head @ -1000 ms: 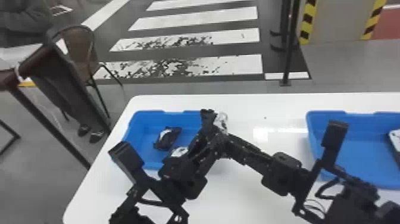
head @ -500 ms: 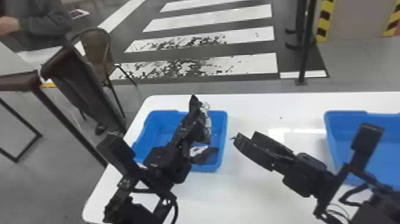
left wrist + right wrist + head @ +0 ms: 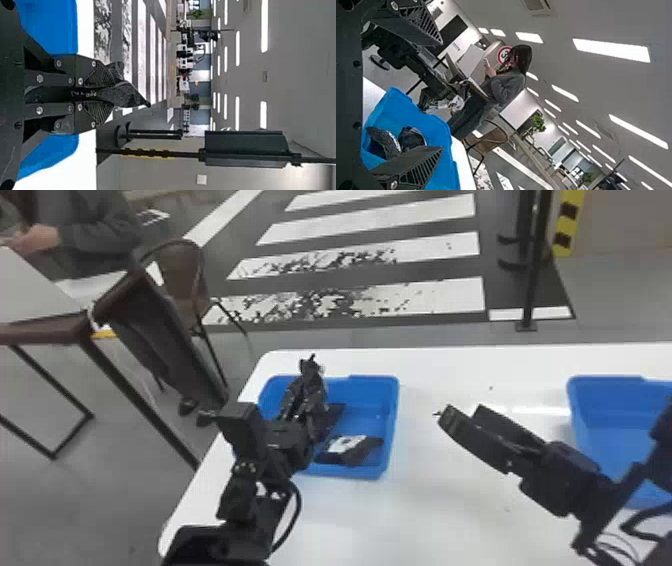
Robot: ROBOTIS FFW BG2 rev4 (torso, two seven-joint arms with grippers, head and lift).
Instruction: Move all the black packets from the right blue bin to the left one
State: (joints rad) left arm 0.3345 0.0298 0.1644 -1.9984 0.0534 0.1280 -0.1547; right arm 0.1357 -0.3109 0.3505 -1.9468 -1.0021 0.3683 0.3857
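Note:
Over the left blue bin (image 3: 391, 425), my left gripper (image 3: 311, 377) is raised, shut on a black packet (image 3: 317, 395). In the left wrist view the left gripper (image 3: 105, 93) pinches that black packet (image 3: 123, 94) between its fingers. Two more black packets lie inside the left bin, one with a white label (image 3: 350, 444), the other (image 3: 334, 415) partly behind the arm. My right gripper (image 3: 460, 412) is over the table between the bins; in the right wrist view the right gripper (image 3: 441, 95) stands open, its fingers well apart.
The right blue bin (image 3: 605, 405) is at the table's right, partly covered by the right arm. The white table (image 3: 430, 500) has its left edge beside the left bin. A chair (image 3: 177, 275) and a person at a brown table are beyond it.
The head view has swung left. The right gripper has drawn back from beside the left one, while the left gripper keeps the packet and has shifted left over its bin.

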